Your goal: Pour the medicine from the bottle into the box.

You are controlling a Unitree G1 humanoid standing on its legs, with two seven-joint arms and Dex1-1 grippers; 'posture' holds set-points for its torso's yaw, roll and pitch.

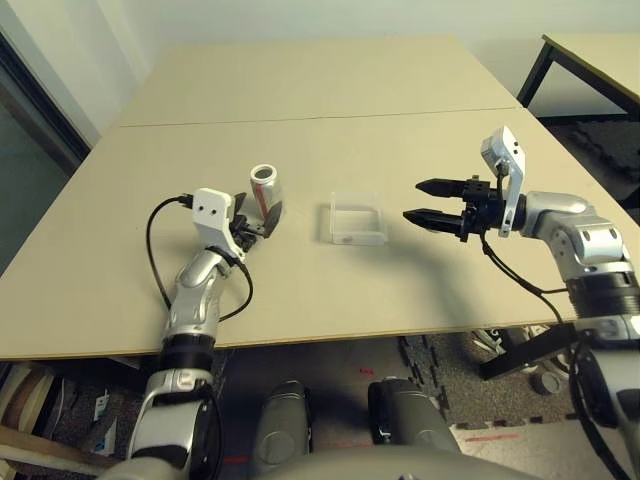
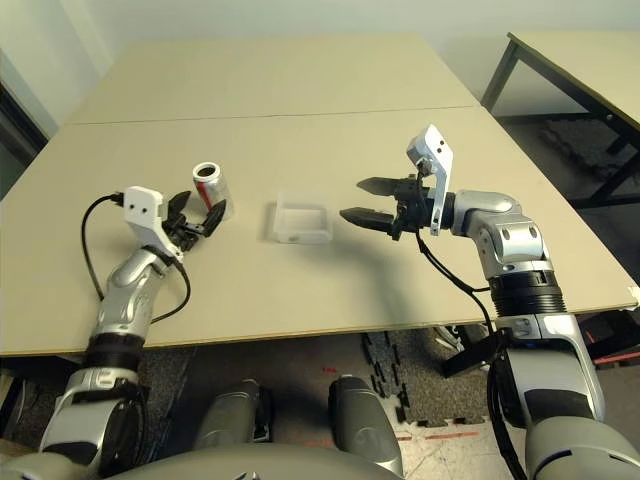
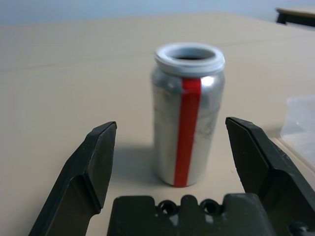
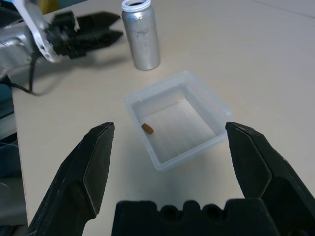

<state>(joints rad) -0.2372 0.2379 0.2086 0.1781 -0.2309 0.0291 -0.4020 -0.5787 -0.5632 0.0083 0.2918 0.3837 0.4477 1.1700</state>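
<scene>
The bottle (image 1: 266,186) stands upright and uncapped, a silver cylinder with a red stripe and a white-rimmed mouth (image 3: 189,55). My left gripper (image 1: 262,218) is open just on the near side of it, with a finger (image 3: 88,167) on each side and neither touching. To its right lies the clear box (image 1: 357,218), and a small brownish pill (image 4: 147,128) rests on its floor. My right gripper (image 1: 413,200) hovers open a little to the right of the box, holding nothing.
A tan table (image 1: 330,290) carries everything, with a seam (image 1: 320,116) across it farther back. A black cable (image 1: 155,250) loops beside my left forearm. Another table (image 1: 600,55) stands at the back right.
</scene>
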